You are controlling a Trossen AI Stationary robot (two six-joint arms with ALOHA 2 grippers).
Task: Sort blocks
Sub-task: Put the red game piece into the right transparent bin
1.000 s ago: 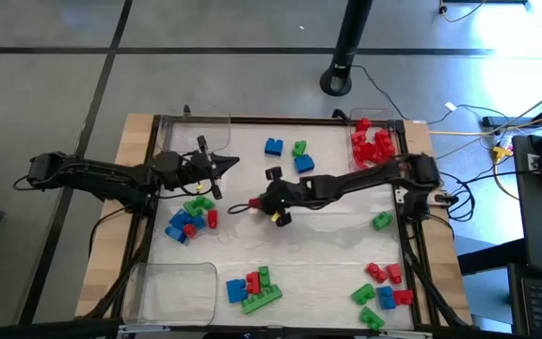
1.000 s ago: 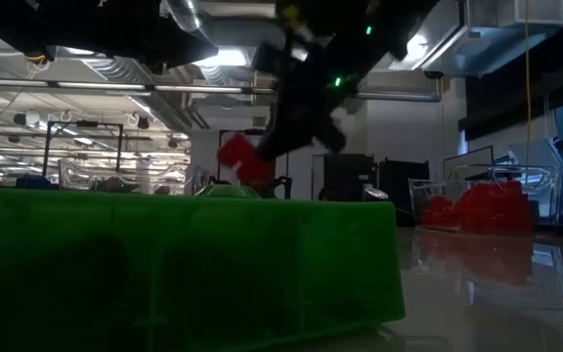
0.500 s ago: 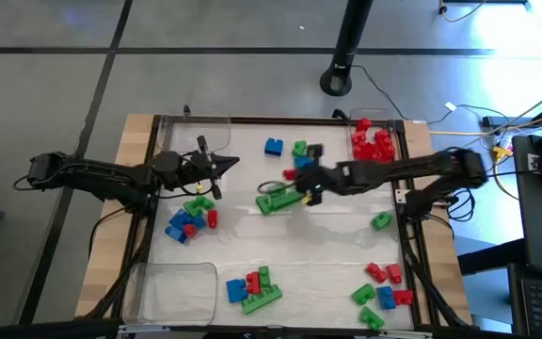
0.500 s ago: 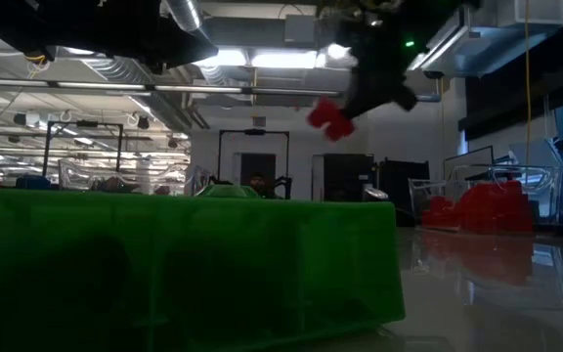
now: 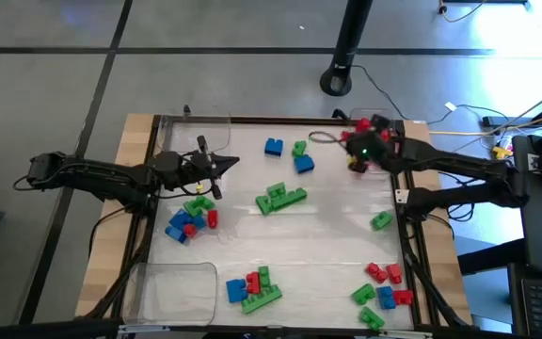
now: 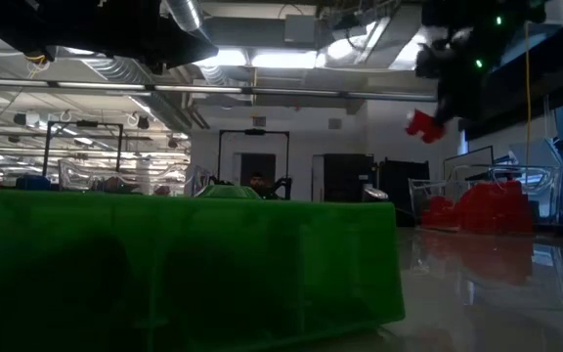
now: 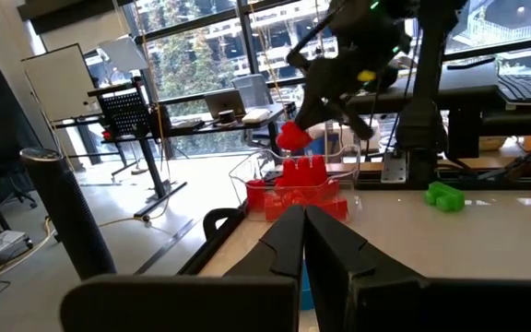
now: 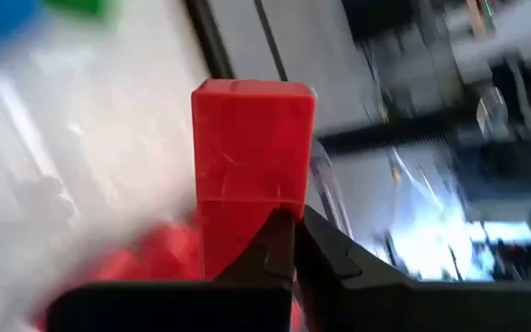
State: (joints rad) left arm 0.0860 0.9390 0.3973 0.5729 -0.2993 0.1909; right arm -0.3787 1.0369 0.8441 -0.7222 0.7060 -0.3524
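Since a second ago the right claw (image 5: 358,151) has travelled from the middle of the bench (image 5: 327,235) to its far right corner, carrying a red block (image 8: 252,175). The claw is closed on this block — it sticks out just past the fingertips, held in the air. Directly below the claw is the clear tray (image 5: 390,132) with a pile of red blocks (image 5: 381,143). The left claw (image 5: 231,162) waits closed and empty, beside a small mixed heap (image 5: 191,215).
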